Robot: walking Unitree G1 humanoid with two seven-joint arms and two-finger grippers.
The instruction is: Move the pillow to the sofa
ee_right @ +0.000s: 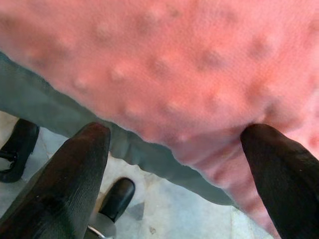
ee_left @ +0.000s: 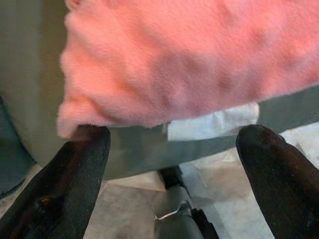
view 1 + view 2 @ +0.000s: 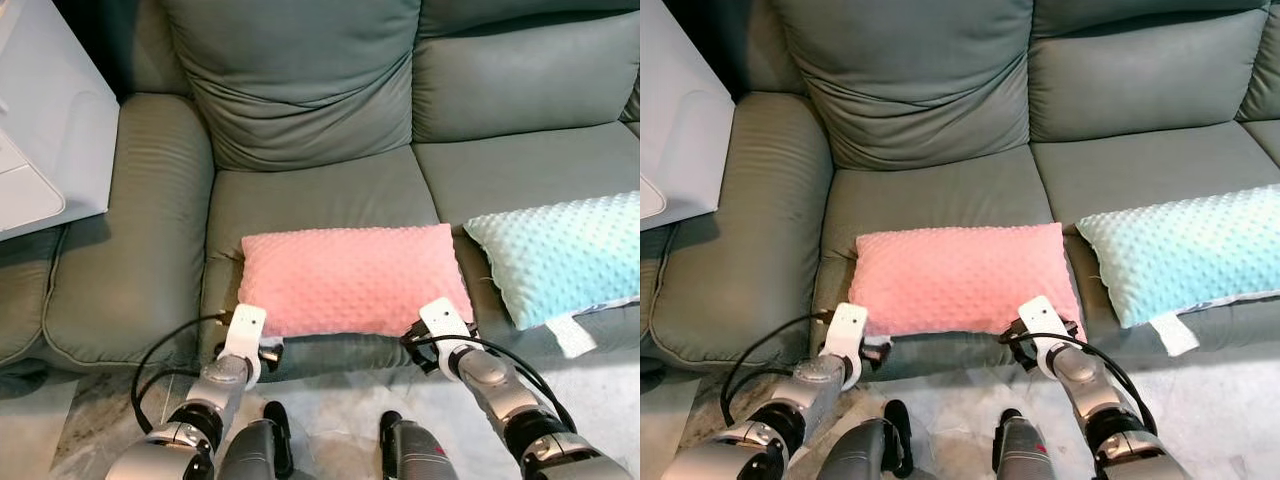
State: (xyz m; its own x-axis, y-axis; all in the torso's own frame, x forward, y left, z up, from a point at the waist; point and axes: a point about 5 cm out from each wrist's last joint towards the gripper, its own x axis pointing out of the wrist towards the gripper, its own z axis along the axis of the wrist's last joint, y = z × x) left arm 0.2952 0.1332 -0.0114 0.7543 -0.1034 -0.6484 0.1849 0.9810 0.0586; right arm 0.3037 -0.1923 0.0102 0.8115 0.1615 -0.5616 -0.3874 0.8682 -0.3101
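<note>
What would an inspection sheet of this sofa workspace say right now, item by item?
Surface: grey-green sofa, seat cushions in view.
Job's things: pink pillow lies flat on the seat, near the front edge.
Clutter: light blue pillow on the next seat.
Grippers: left pincer open at the pink pillow's near left corner; right pincer open at its near right corner.
Cables: black cables loop along both forearms.
Surroundings: white appliance beside the armrest; pale floor.

Both head eyes look forward and down from above onto the grey-green fabric sofa [image 3: 330, 190], sharing the dotted pink plush pillow [image 3: 350, 277] on its near seat edge. Each wrist camera sits very close above that pillow's near corners, facing along its spread black fingers [image 2: 75, 179].
</note>
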